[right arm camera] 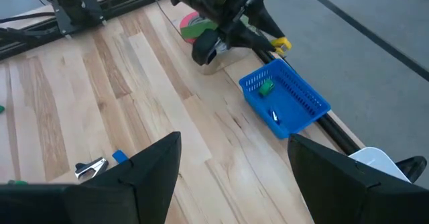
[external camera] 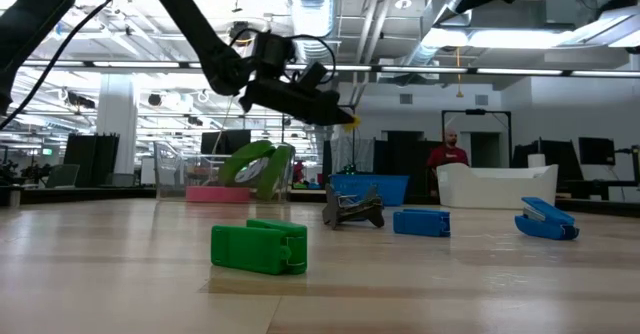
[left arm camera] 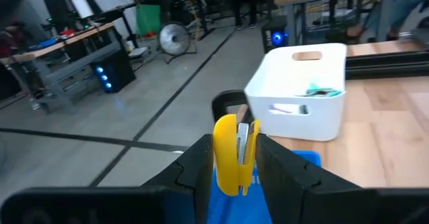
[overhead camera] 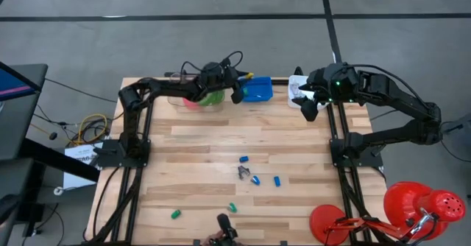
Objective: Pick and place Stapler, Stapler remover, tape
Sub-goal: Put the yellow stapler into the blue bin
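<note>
Green, blocky and plastic, a small stapler [external camera: 259,247] is lying closest to the low camera, on the bare wooden table [overhead camera: 199,157], with a dark metal staple remover [external camera: 352,209] and three small blue plastic staplers [external camera: 421,222] [external camera: 547,220] scattered behind it. None of these loose pieces is sorted yet, by my judgement.

I am holding my left gripper [left arm camera: 236,158] high over the far edge of the table, its fingers pinched on a small yellow plastic stapler [left arm camera: 233,153]. I am carrying it there because the blue slotted plastic basket [right arm camera: 285,96] is sitting just below and already contains a green piece [right arm camera: 266,87], so it seems to be the drop place for staplers. Beyond it a white plastic bin [left arm camera: 299,91] is standing on the far right corner, holding a few small items I cannot make out.

My right gripper [right arm camera: 234,160] is waiting near that white bin with its fingers spread wide and empty, looking back across the table.

The tape, a pink-red flat roll [external camera: 217,193] with green rolls [external camera: 258,168] leaning on it, is resting in a clear plastic container [overhead camera: 197,99] just beside the blue basket, under my left arm. Nothing is standing between the yellow stapler and the basket; the container's wall is the nearest thing to avoid.
</note>
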